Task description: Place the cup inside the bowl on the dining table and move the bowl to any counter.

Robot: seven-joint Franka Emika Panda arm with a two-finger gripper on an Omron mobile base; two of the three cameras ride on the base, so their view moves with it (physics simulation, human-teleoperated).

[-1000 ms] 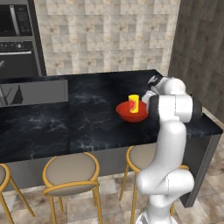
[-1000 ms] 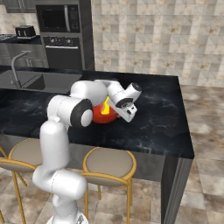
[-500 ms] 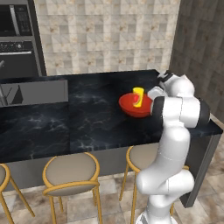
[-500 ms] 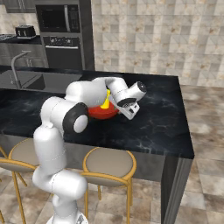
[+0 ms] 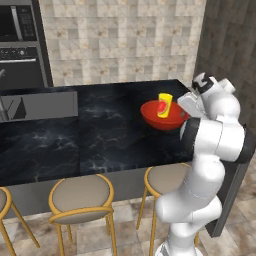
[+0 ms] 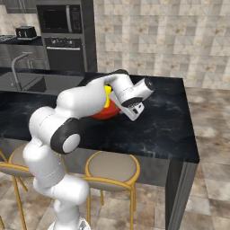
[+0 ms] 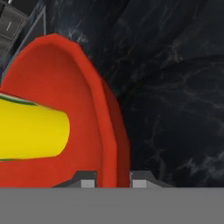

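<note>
Since the earlier frames, the wide, shallow, glossy red round bowl [image 5: 163,115] has been carried to the right along the long black, white-veined marble counter [image 5: 90,135], and the white arm has been swung further toward that counter's right end. The small yellow cylindrical cup [image 5: 164,105] with a red mark on its side has travelled with the bowl and is still seen standing inside it, slightly tilted.

The gripper [image 7: 113,181] is closed on the bowl's rim: in the hand view one finger tip is seen inside the wall and the other outside it, with the red rim pinched between them. In the left base view the bowl is seen just left of the white wrist, above the right part of the counter; whether its underside touches the marble cannot be told. In the right base view the bowl [image 6: 106,112] is largely covered by the forearm, with a sliver of the cup [image 6: 107,95] visible above it.

Round beige-cushioned, yellow-framed stools [image 5: 83,197] are lined along the counter's near edge. A beige tiled wall [image 5: 120,40] is seen behind the counter, and a dark built-in oven [image 6: 65,48] beyond its left end.
</note>
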